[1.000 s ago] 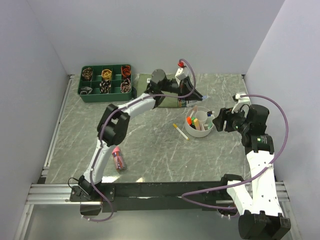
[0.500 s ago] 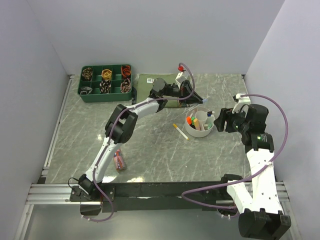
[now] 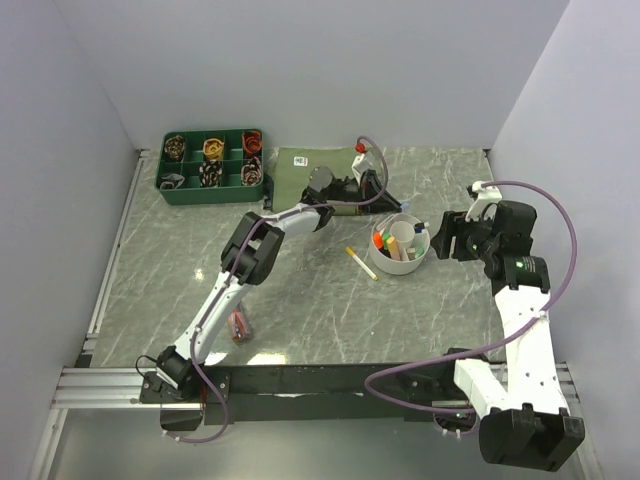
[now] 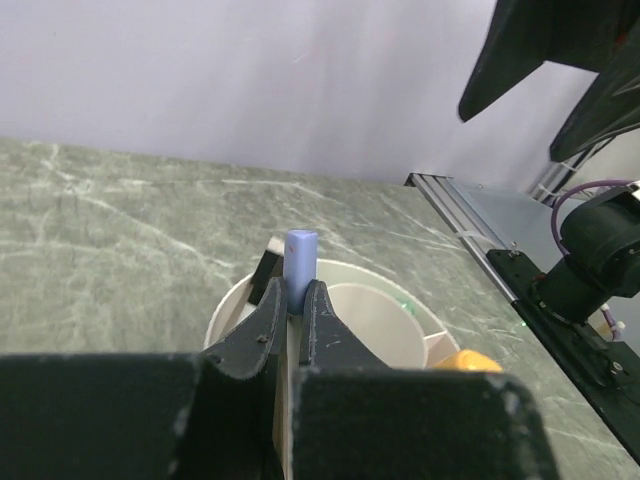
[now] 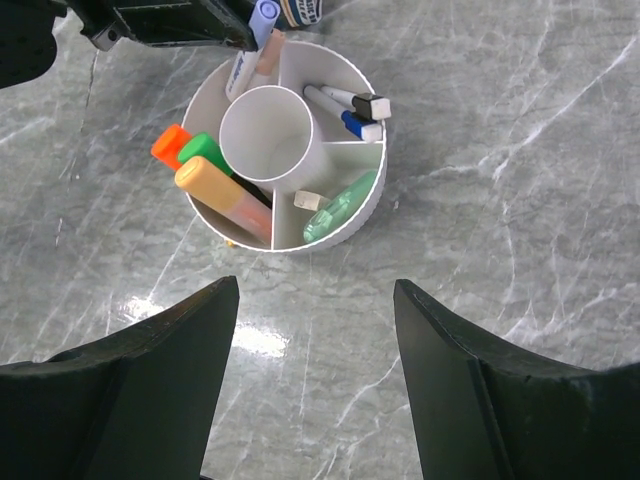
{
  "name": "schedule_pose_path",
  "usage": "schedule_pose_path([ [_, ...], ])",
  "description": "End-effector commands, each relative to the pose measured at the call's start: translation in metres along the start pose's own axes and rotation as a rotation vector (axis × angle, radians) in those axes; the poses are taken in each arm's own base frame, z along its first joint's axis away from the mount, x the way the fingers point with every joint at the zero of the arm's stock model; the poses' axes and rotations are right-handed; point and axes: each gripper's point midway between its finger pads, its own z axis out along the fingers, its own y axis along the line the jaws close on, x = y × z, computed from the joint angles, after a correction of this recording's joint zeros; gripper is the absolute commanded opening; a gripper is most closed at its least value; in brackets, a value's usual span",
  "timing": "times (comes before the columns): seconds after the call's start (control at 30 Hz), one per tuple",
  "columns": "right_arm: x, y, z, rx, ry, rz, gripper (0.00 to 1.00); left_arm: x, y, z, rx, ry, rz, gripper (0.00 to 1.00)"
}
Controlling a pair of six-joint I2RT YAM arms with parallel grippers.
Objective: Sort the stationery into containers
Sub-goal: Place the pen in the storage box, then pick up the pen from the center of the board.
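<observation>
The white round organiser point(image 5: 372, 205) stands right of centre, also in the top view point(image 3: 420, 262). It holds orange and green highlighters point(image 5: 215, 190), black- and blue-capped pens point(image 5: 350, 103) and a clear green piece point(image 5: 340, 205). Its central cup point(image 5: 266, 130) looks empty. My left gripper point(image 4: 294, 296) is shut on a blue-capped pen point(image 4: 301, 260), held over the organiser's far rim point(image 4: 345, 268); the top view shows it at the back edge point(image 3: 400, 208). My right gripper point(image 5: 315, 285) is open and empty, just right of the organiser point(image 3: 443, 240). A yellow-capped pen point(image 3: 361, 263) and a pink-capped tube point(image 3: 238, 320) lie on the table.
A green compartment tray point(image 3: 212, 165) with small items sits at the back left. A folded olive cloth point(image 3: 300, 163) lies beside it, under the left arm. White walls close in the left, back and right sides.
My left gripper has come down to the organiser's far rim, carrying the pen. The right arm has barely shifted.
</observation>
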Motion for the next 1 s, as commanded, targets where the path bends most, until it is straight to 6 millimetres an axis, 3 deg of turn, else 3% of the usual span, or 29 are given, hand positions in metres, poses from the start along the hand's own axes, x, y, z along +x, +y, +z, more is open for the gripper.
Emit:
schedule_pose_path([
  [0.0, -0.019, -0.002, -0.005, 0.016, -0.043, -0.011, 0.71, -0.021, 0.007, -0.008, -0.021, -0.040, 0.059, 0.05],
  [0.03, -0.019, -0.003, -0.004, 0.014, -0.039, -0.010, 0.71, -0.023, 0.006, -0.011, -0.022, -0.043, 0.063, 0.22],
  [0.07, -0.019, -0.003, -0.003, 0.014, -0.038, -0.009, 0.71, -0.019, 0.006, -0.014, -0.026, -0.040, 0.051, 0.28],
  [0.23, -0.030, -0.003, 0.001, -0.001, -0.048, -0.010, 0.71, -0.036, -0.005, -0.029, -0.020, -0.040, 0.103, 0.47],
  [0.47, -0.050, 0.010, 0.001, -0.063, -0.079, -0.031, 0.72, -0.074, -0.011, -0.058, -0.043, -0.035, 0.186, 0.54],
  [0.5, -0.053, 0.019, 0.000, -0.084, -0.078, -0.052, 0.72, -0.093, -0.020, -0.061, -0.044, -0.044, 0.220, 0.55],
  [0.57, -0.053, 0.028, 0.003, -0.108, -0.070, -0.086, 0.72, -0.103, -0.022, -0.081, -0.083, -0.045, 0.217, 0.55],
  [0.6, -0.054, 0.042, 0.005, -0.147, -0.069, -0.115, 0.72, -0.125, -0.035, -0.085, -0.097, -0.050, 0.252, 0.55],
  [0.67, -0.052, 0.056, 0.011, -0.179, -0.060, -0.132, 0.71, -0.121, -0.036, -0.113, -0.175, -0.038, 0.193, 0.57],
  [0.7, -0.053, 0.066, 0.013, -0.206, -0.064, -0.150, 0.71, -0.139, -0.051, -0.120, -0.202, -0.037, 0.205, 0.57],
  [0.73, -0.050, 0.078, 0.020, -0.229, -0.042, -0.169, 0.71, -0.119, -0.053, -0.139, -0.252, -0.019, 0.126, 0.60],
  [0.77, -0.048, 0.085, 0.025, -0.242, -0.031, -0.178, 0.71, -0.135, -0.076, -0.142, -0.263, -0.020, 0.147, 0.61],
  [0.83, -0.048, 0.096, 0.044, -0.245, -0.001, -0.206, 0.71, -0.099, -0.084, -0.165, -0.355, 0.031, 0.000, 0.63],
  [0.87, -0.050, 0.099, 0.051, -0.239, 0.008, -0.220, 0.70, -0.110, -0.103, -0.166, -0.379, 0.039, 0.013, 0.63],
  [0.9, -0.064, 0.104, 0.053, -0.235, -0.018, -0.238, 0.70, -0.098, -0.102, -0.172, -0.429, 0.095, 0.047, 0.62],
  [0.93, -0.060, 0.112, 0.068, -0.244, 0.019, -0.254, 0.70, -0.065, -0.097, -0.187, -0.586, 0.181, -0.121, 0.63],
  [0.97, -0.065, 0.113, 0.075, -0.233, 0.024, -0.263, 0.70, -0.066, -0.112, -0.190, -0.625, 0.235, -0.095, 0.63],
])
